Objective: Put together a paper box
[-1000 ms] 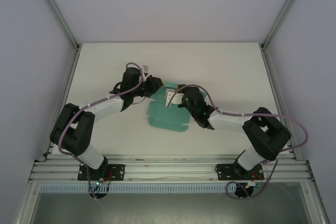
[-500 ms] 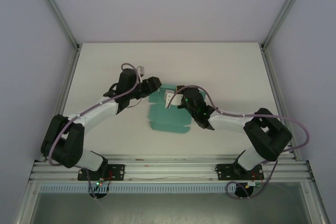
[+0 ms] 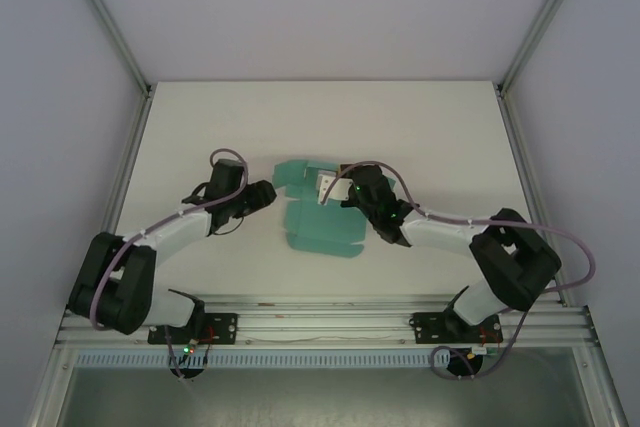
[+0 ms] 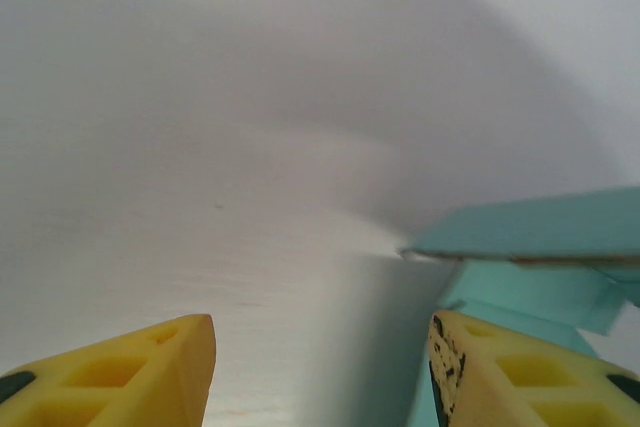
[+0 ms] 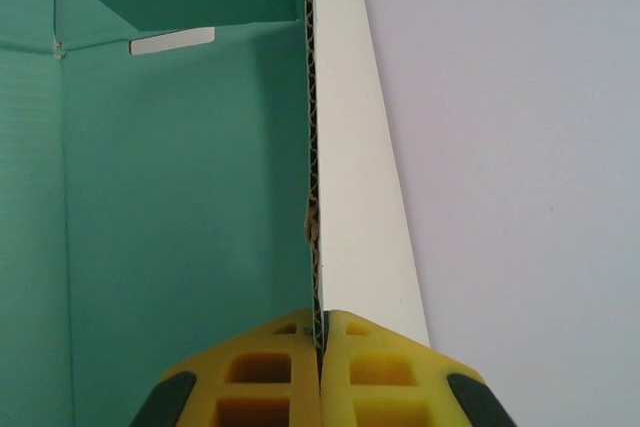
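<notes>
Teal paper box [image 3: 318, 225] in right gripper [image 5: 320, 335]

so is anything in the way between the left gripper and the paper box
Nothing visible. The left gripper stands open just left of the paper box, with bare table between them. The right gripper is shut on one raised wall of the box.

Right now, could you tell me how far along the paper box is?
Early. Done: a side panel of the paper box stands upright. In hand: the right gripper is shut on that panel's edge; the left gripper is open beside the box, holding nothing. Left: much of the sheet lies flat on the table, so the other walls need folding and closing.
</notes>
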